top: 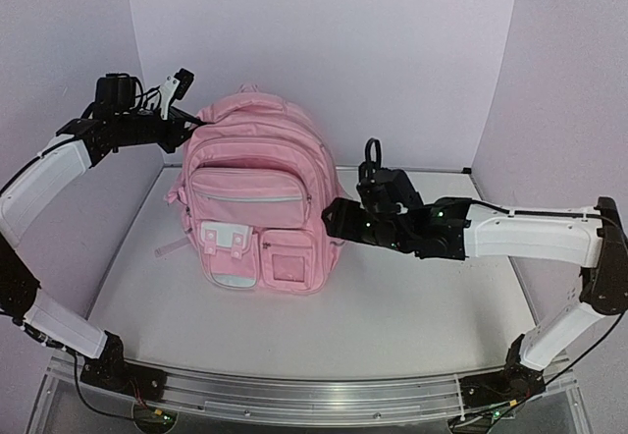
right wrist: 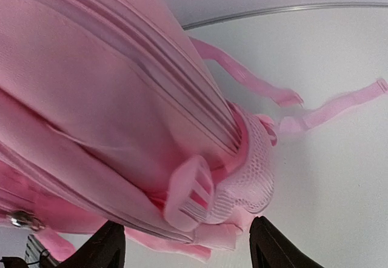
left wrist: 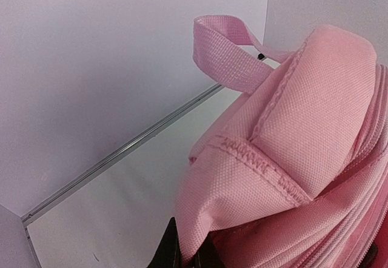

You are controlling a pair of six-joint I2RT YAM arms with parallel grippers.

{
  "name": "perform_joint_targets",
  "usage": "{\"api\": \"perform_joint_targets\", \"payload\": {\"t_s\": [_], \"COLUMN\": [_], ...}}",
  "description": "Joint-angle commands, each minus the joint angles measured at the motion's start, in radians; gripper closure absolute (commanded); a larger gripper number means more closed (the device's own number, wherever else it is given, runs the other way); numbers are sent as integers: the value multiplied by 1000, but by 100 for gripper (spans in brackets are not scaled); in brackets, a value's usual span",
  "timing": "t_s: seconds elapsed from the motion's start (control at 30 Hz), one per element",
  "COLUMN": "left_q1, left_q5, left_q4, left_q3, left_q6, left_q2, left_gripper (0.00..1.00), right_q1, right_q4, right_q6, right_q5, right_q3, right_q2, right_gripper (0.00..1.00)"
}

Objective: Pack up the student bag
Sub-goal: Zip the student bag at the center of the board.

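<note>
The student bag (top: pixel 253 198), a large pink backpack, stands upright in the middle of the table with its front pockets facing me. My left gripper (top: pixel 192 126) is at the bag's top left corner. In the left wrist view it (left wrist: pixel 189 257) is shut on a fold of the bag's pink fabric (left wrist: pixel 242 183) beside the carry loop (left wrist: pixel 224 50). My right gripper (top: pixel 336 220) is against the bag's lower right side. In the right wrist view it (right wrist: pixel 188 250) is open, its fingers (right wrist: pixel 106 248) wide apart around the mesh side pocket (right wrist: pixel 251 171), holding nothing.
The white booth walls (top: pixel 324 51) stand close behind and beside the bag. Loose pink strap ends (right wrist: pixel 339 107) lie on the table behind the bag. A metal rail (top: pixel 294 390) runs along the near edge between the arm bases.
</note>
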Motion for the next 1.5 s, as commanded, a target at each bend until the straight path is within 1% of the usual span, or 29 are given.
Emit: {"api": "perform_joint_targets", "payload": {"t_s": [0.0, 0.07, 0.1, 0.17, 0.23, 0.33, 0.4, 0.57, 0.67, 0.87, 1.07, 1.23, 1.47], "left_q1": [7, 7, 7, 7, 7, 7, 7, 7, 8, 8, 7, 7, 7], "left_q5": [-2, -2, 0, 5, 8, 17, 22, 31, 33, 31, 34, 36, 29], "left_q4": [56, 53, 53, 53, 53, 53, 54, 51, 51, 50, 48, 46, 44], "left_q3": [6, 5, 3, 1, -1, -3, -3, -2, 0, 0, 3, 6, 6], "left_q6": [-23, -23, -23, -23, -22, -21, -22, -23, -22, -17, -17, -16, -11], "left_q2": [-54, -54, -55, -56, -56, -54, -53, -52, -56, -62, -53, -52, -54], "left_gripper": [100, 100, 100, 100, 100, 100, 100, 100, 100, 100, 100, 100, 100], "right_q1": [0, -1, -1, -2, -1, -3, -3, -20, -69, -126, -141, -145, -147], "right_q4": [21, 60, 96, 176, 213, 213, 211, 212, 213, 210, 205, 194, 157], "right_q6": [-90, -182, -253, -349, -433, -473, -496, -556, -577, -616, -645, -671, -699], "right_q5": [-27, -70, -119, -251, -392, -509, -552, -583, -628, -689, -712, -708, -675], "right_q3": [-61, -98, -121, -164, -168, -110, -75, -10, 16, 45, 72, 88, 105], "right_q2": [-127, -190, -224, -283, -306, -257, -206, -111, -65, -21, 22, 47, 41], "right_gripper": [31, 31, 33, 34, 33, 37, 40, 45, 48, 52, 58, 67, 89]}}
